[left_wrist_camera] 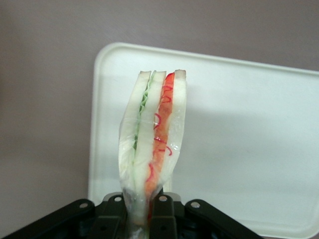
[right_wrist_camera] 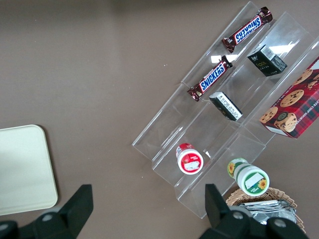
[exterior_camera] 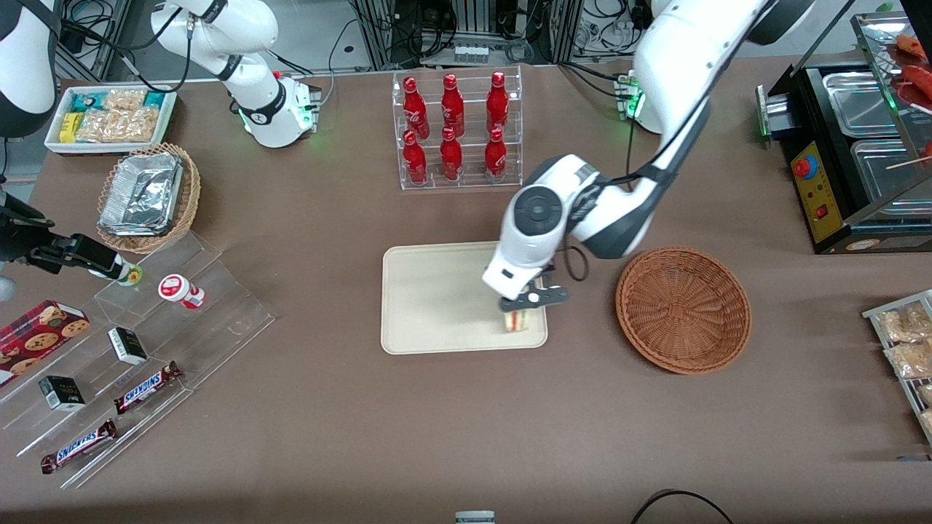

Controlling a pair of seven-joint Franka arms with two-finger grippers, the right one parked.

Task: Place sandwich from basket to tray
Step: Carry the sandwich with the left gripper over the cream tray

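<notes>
While end effector (exterior_camera: 526, 303) grips sandwich (left_wrist_camera: 152, 144): tray (left_wrist_camera: 249, 149) below.

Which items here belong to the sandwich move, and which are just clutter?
In the job:
- sandwich, held in the gripper over the tray
- tray
- basket, holding nothing

Lying about:
- cola bottles in their rack
- Snickers bars
- cookie box
- foil trays in the tan basket

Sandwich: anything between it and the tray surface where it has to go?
Nothing visible. The tool is shut on the sandwich, already over the tray, at the corner nearest the basket. The wrist view shows only bare tray below it. The basket is empty.
</notes>
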